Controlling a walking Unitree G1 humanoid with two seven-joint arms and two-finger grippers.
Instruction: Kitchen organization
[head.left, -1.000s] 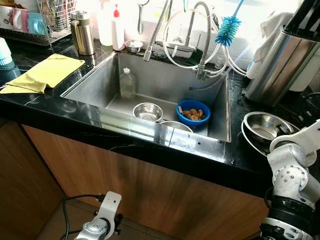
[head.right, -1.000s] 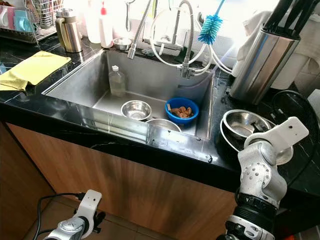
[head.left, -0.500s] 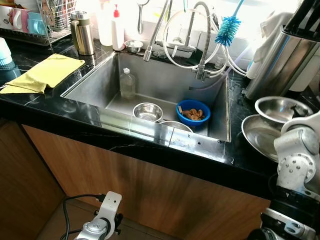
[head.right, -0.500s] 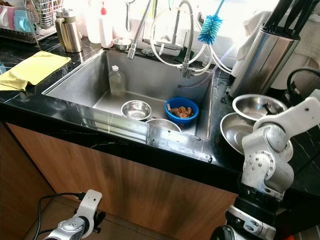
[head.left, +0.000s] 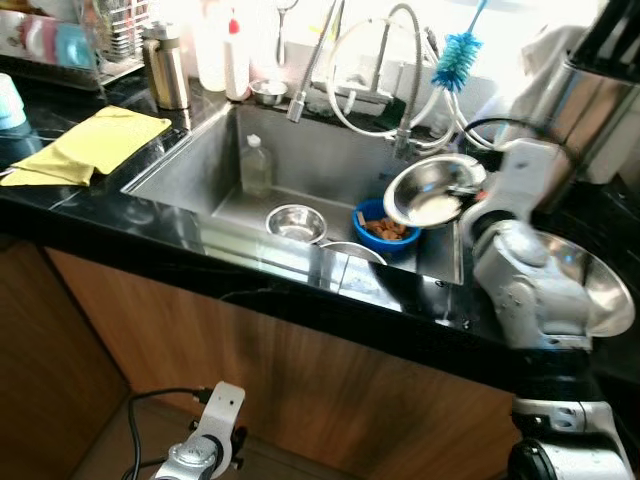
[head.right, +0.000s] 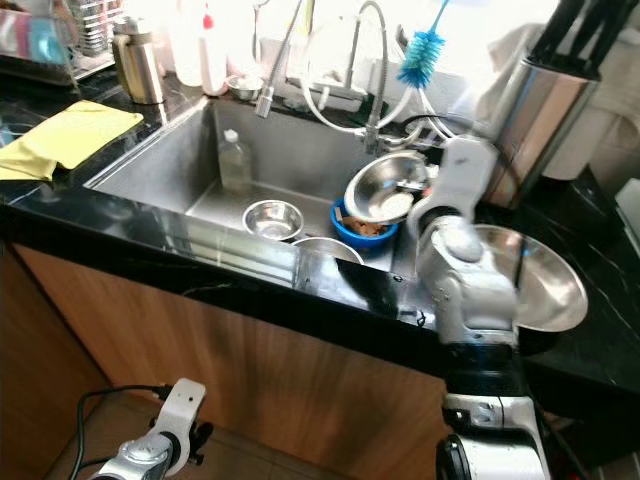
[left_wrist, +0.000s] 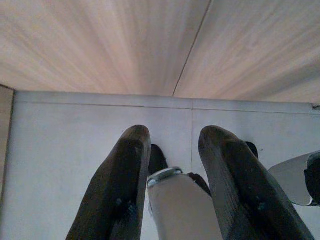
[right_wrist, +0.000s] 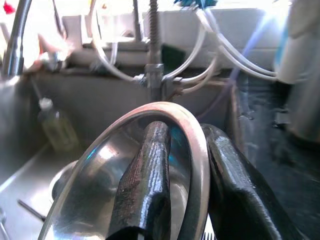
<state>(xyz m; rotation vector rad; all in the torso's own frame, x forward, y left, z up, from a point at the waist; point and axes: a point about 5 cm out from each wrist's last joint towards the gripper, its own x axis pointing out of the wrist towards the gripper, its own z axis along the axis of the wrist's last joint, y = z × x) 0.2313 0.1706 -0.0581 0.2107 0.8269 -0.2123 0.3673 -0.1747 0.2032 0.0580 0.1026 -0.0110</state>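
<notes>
My right gripper (right_wrist: 195, 170) is shut on the rim of a small steel bowl (head.left: 430, 190), one finger inside and one outside. It holds the bowl tilted in the air over the right end of the sink (head.left: 200, 185), just above a blue bowl of food scraps (head.left: 375, 232). A larger steel bowl (head.right: 545, 285) sits on the black counter to the right, partly behind my arm. On the sink floor are a steel bowl (head.left: 296, 222), the rim of another bowl (head.left: 350, 250) and a clear plastic bottle (head.left: 254, 165). My left gripper (left_wrist: 172, 150) hangs idle and open over the floor tiles.
A yellow cloth (head.left: 95, 140) lies on the counter left of the sink, with a gold thermos (head.left: 165, 65) and bottles behind it. Faucet hoses and a blue bottle brush (head.left: 455, 55) hang over the sink's back. A tall steel container (head.right: 535, 110) stands at right.
My right arm lifted the small steel bowl out of the larger one on the counter and swung it left over the sink. The left arm stayed put.
</notes>
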